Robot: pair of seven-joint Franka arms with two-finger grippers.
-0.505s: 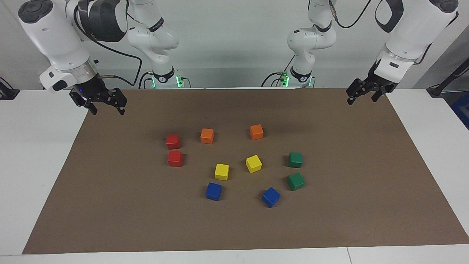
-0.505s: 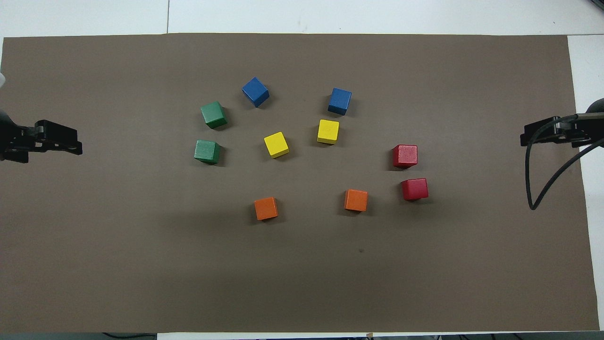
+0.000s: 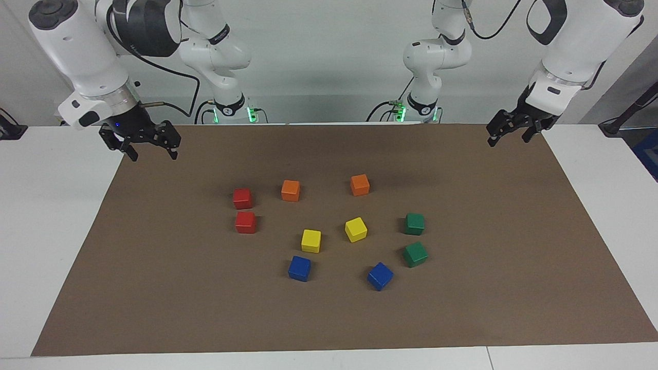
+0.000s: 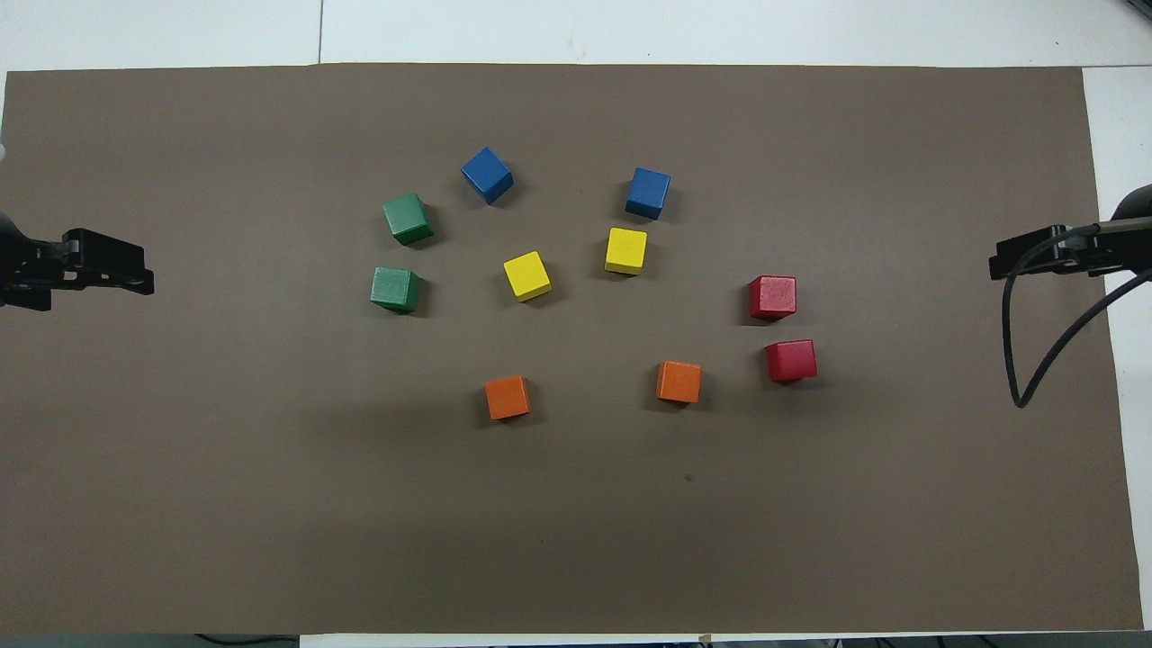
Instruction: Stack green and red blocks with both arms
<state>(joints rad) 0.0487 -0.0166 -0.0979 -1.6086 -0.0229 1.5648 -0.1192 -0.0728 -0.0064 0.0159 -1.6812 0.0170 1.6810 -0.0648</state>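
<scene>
left gripper over mat edge at left arm's end of worktop, fingers spread, empty. right gripper over mat edge at right arm's end, fingers spread, empty. two green blocks on mat toward left arm's end; two red blocks toward right arm's end; none stacked. facing view shows arms, gripper height; overhead shows only gripper tips, finger gap probably edge-on there. orange, yellow, blue cubes between.

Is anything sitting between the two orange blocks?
No. The two orange blocks have only bare brown mat between them, clearest in the overhead view.
</scene>
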